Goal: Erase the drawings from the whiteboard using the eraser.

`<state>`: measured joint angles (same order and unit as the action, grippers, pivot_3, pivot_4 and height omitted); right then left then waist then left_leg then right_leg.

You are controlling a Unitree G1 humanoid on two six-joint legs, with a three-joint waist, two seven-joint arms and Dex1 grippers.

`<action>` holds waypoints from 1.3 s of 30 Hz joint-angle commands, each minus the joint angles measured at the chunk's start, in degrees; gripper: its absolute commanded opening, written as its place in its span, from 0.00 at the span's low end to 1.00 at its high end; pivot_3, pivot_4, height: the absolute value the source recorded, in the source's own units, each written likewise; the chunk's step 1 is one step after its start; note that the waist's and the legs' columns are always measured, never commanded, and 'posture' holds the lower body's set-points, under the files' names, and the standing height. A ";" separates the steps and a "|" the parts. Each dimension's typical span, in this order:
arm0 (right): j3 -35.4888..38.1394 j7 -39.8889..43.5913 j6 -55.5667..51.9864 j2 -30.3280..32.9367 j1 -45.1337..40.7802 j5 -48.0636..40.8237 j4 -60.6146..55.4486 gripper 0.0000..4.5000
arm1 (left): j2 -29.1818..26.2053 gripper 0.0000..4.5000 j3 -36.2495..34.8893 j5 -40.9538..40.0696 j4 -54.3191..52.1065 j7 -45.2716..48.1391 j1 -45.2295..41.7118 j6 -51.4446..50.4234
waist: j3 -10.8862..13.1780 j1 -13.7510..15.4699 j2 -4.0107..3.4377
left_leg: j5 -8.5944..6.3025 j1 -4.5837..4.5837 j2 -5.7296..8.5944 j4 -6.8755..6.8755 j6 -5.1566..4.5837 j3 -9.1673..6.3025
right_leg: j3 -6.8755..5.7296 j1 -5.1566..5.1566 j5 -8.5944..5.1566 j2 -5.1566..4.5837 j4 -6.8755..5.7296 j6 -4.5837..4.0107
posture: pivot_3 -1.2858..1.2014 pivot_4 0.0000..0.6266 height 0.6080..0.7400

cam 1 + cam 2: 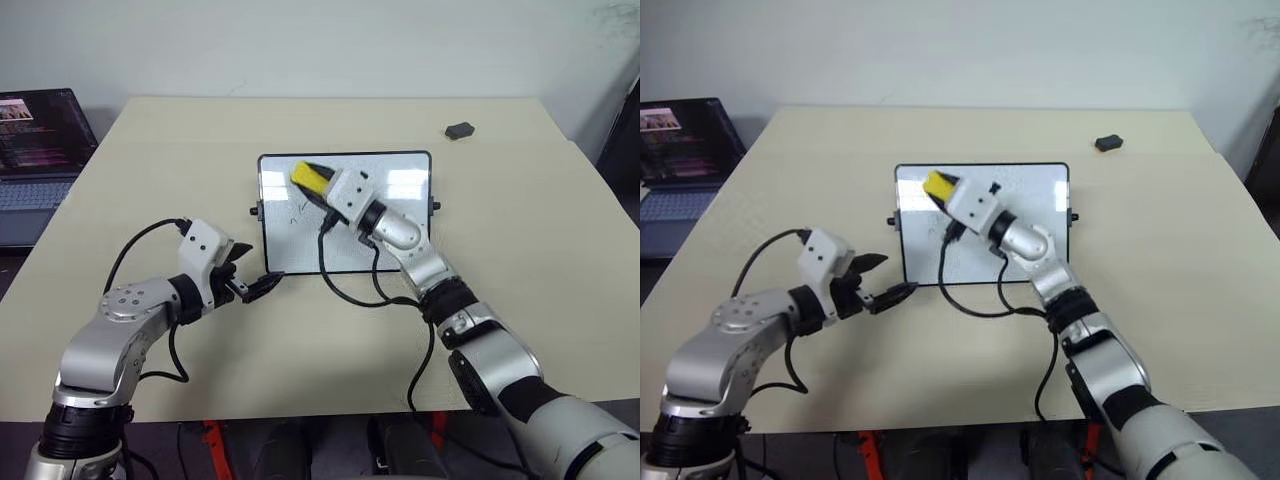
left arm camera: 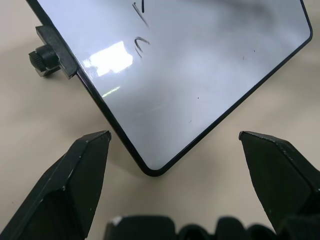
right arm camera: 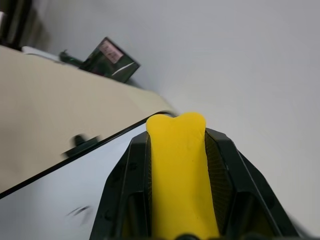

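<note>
- No containers here, just a beige table (image 1: 520,260) with the whiteboard (image 1: 400,215) lying flat in the middle.
- Right gripper (image 1: 312,180) is clamped on the yellow eraser (image 1: 309,177), up over the board's far-left part.
- A few thin drawings (image 1: 298,210) are on the board's left half.
- Left gripper (image 1: 250,270) has its fingers spread wide, holding nothing, just off the board's near-left corner.
- Loads of bare table around the board's edges; a small dark grey lump (image 1: 459,130) sits far right, a laptop (image 1: 40,150) off the left edge.
</note>
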<state>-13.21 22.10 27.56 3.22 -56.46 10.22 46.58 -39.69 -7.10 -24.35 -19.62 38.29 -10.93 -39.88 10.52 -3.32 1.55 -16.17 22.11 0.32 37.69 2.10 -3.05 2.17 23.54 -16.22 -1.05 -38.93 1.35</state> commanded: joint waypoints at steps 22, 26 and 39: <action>-10.26 6.56 -8.28 -1.40 4.47 8.22 6.68 0.25 | -0.14 1.00 -0.27 -0.15 -1.28 0.22 -0.55 1.26 | -0.02 0.03 -0.01 | 0.06 -1.43 0.01 0.10 -0.09 -0.05 | -0.04 -1.41 0.09 0.03 -0.11 -0.14 | 0.52 0.24 1.00; -8.03 3.26 -1.19 -0.04 4.24 6.41 2.28 0.25 | -0.12 1.00 -0.06 0.02 -1.13 0.35 -0.51 1.53 | 0.00 0.20 -0.03 | 0.06 -1.25 0.04 0.10 -0.08 -0.07 | -0.04 -1.28 0.10 0.02 -0.08 -0.12 | 0.52 0.24 1.00; 1.36 -10.18 -1.05 1.05 -3.88 3.46 10.67 0.25 | -0.16 1.00 0.32 0.50 -1.27 0.92 0.59 2.75 | 0.03 0.01 -0.02 | 0.04 -1.06 0.02 -0.37 -0.05 0.03 | 0.02 -0.96 0.03 0.01 0.06 -0.10 | 0.52 0.24 1.00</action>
<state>-13.92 14.49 27.90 4.35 -58.59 14.49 55.15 -39.61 -6.33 -24.06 -19.83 38.99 -10.27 -38.44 10.54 -3.31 1.54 -16.13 21.05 0.34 37.27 2.06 -3.01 2.20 22.60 -16.20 -1.04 -38.86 1.24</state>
